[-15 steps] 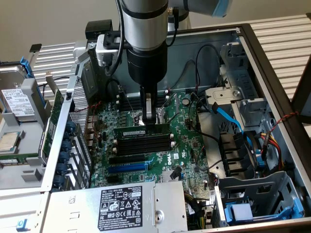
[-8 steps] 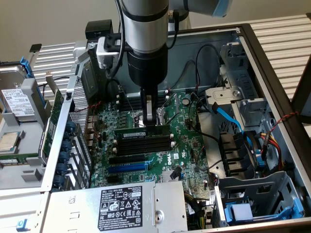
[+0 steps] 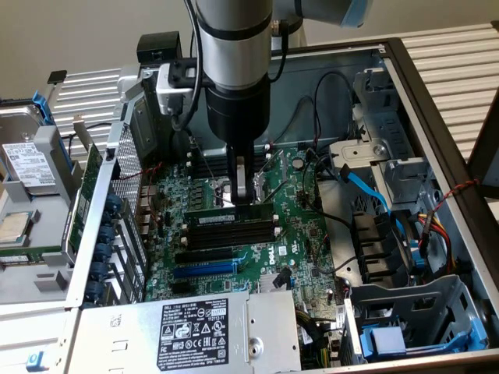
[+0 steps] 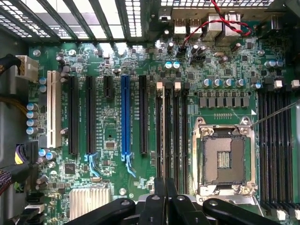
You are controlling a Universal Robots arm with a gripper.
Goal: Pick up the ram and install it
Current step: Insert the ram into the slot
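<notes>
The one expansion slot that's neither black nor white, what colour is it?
The expansion slot is blue; the wrist view shows it best.

Arm (image 3: 234, 39): single, enters the exterior view at 12 o'clock, last link upright.
Wrist (image 3: 238, 117): grey sleeve over a black cylinder, with a camera bracket (image 3: 173, 82) jutting toward 9 o'clock.
Gripper (image 3: 244, 201): points straight down toward 6 o'clock, just above the middle of the exterior view.
Fingers (image 3: 244, 179): drawn almost together, tips pinching the top edge of the ram (image 3: 222, 213) near its middle.
Links (image 4: 108, 211): in the wrist view, black bars fan outward from the two close-set fingers.
</notes>
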